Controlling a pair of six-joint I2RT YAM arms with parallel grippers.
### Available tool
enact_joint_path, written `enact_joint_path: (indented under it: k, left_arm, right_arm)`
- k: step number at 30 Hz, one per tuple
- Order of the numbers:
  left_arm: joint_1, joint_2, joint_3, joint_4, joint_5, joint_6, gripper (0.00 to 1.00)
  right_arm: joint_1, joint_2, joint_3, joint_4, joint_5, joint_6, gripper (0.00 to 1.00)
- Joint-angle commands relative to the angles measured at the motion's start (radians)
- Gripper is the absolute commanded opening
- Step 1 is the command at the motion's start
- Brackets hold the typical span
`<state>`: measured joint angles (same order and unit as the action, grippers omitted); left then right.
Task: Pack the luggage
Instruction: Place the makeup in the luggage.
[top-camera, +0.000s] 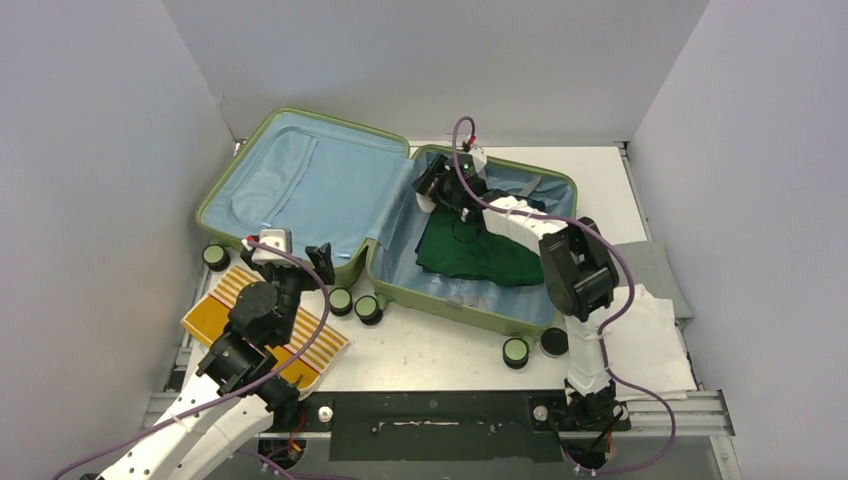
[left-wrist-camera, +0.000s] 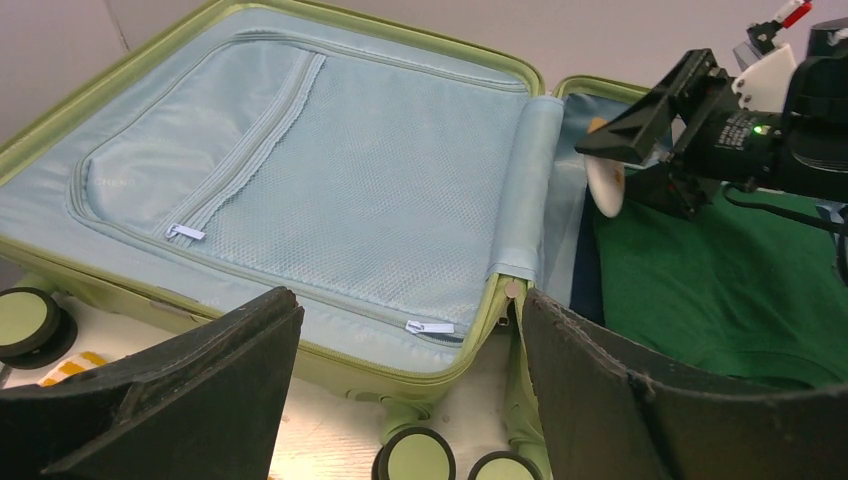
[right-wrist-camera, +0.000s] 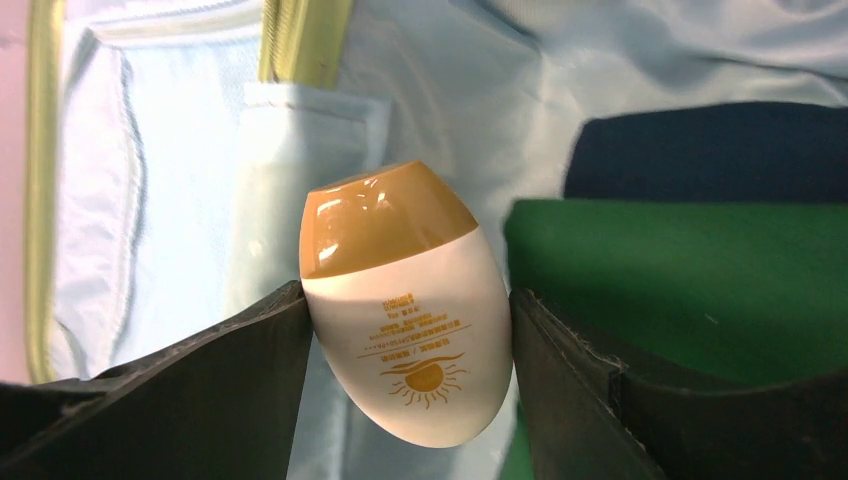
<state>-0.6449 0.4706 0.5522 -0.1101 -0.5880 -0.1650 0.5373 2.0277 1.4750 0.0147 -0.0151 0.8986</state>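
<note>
The luggage (top-camera: 310, 190) lies open, a light-green shell with blue lining; its mesh-pocket lid is on the left and its base on the right. A folded green garment (top-camera: 470, 250) lies in the base over a navy one (right-wrist-camera: 700, 150). My right gripper (top-camera: 430, 190) hovers over the base's far left corner, shut on a white sunscreen bottle with an orange cap (right-wrist-camera: 405, 310). The bottle also shows in the left wrist view (left-wrist-camera: 604, 180). My left gripper (top-camera: 300, 258) is open and empty, just in front of the luggage's near edge by the hinge (left-wrist-camera: 410, 400).
A yellow striped flat item (top-camera: 215, 300) lies under the left arm. A white cloth (top-camera: 650, 340) and a grey cloth (top-camera: 650, 265) lie at the right of the table. Luggage wheels (top-camera: 370, 308) stick out along the near edge.
</note>
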Motion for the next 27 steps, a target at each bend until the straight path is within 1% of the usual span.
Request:
enact_joint_path:
  k: [1, 2, 4, 9, 13, 17, 21, 25, 27]
  left_arm:
    - [0.007, -0.015, 0.003, 0.021, 0.008, -0.004, 0.78]
    - [0.007, -0.02, 0.003, 0.02, 0.006, -0.004, 0.78]
    - [0.007, -0.03, 0.001, 0.017, 0.005, -0.004, 0.78]
    - [0.007, -0.04, -0.003, 0.022, 0.002, -0.002, 0.79]
    - [0.007, -0.027, -0.002, 0.026, 0.009, -0.002, 0.79]
    - [0.007, -0.016, 0.0, 0.023, 0.01, -0.001, 0.79]
    - [0.007, -0.013, 0.0, 0.022, 0.01, 0.001, 0.79]
    - [0.007, -0.007, 0.003, 0.017, 0.008, 0.002, 0.79]
    - [0.007, -0.004, 0.003, 0.016, 0.009, 0.002, 0.79]
  right_arm:
    - [0.007, 0.053, 0.136, 0.087, -0.01, 0.139, 0.45]
    - [0.006, 0.07, 0.151, 0.07, -0.006, 0.153, 0.5]
    - [0.008, 0.089, 0.16, 0.057, 0.003, 0.173, 0.56]
    - [0.017, 0.078, 0.139, 0.077, 0.012, 0.164, 0.64]
    - [0.02, 0.036, 0.099, 0.122, -0.009, 0.152, 0.73]
    - [0.024, 0.012, 0.095, 0.123, -0.038, 0.139, 0.81]
    - [0.026, -0.014, 0.085, 0.119, -0.059, 0.13, 0.85]
    - [0.031, -0.074, 0.056, 0.117, -0.053, 0.104, 0.86]
    - [0.035, -0.111, 0.049, 0.082, -0.043, 0.079, 0.87]
